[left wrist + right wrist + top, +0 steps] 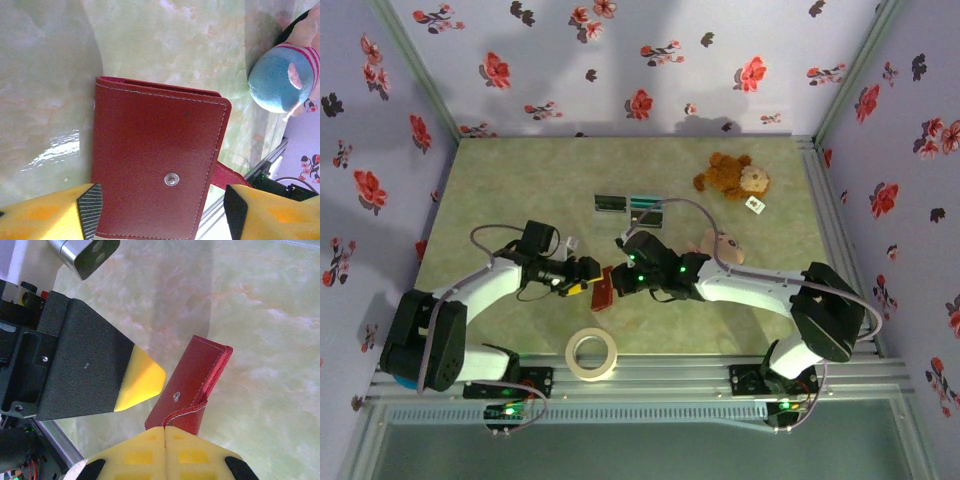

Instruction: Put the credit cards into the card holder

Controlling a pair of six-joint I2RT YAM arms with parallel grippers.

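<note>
Top external: red wallet is sitting closed near front-centre of green table, between the two grippers. L gripper is flanking it on the left. R gripper is meeting its upper end from the right. Three cards are lying flat further back, well apart from wallet: two dark cards and teal card, just beside each other. Brown teddy is lying back-right. Pink plush is lying just behind R arm. Tape roll is lying near front edge, in front of wallet.

Left wrist: L gripper jaws are standing spread w/ wallet between them, outer face w/ snap stud facing cam. One pad is sitting right at wallet's edge; contact cannot tell. Other pad is standing clear of it. Pink plush is showing its blue, striped part at upper right.

Right wrist: R gripper fingers are pressing together and pinching wallet's near end, red leather running in between the yellow pads. Wallet is tilting away over table; resting or lifted, cannot tell. Yellow tip of an L gripper finger is sitting just beside the stud face, thin gap showing.
</note>
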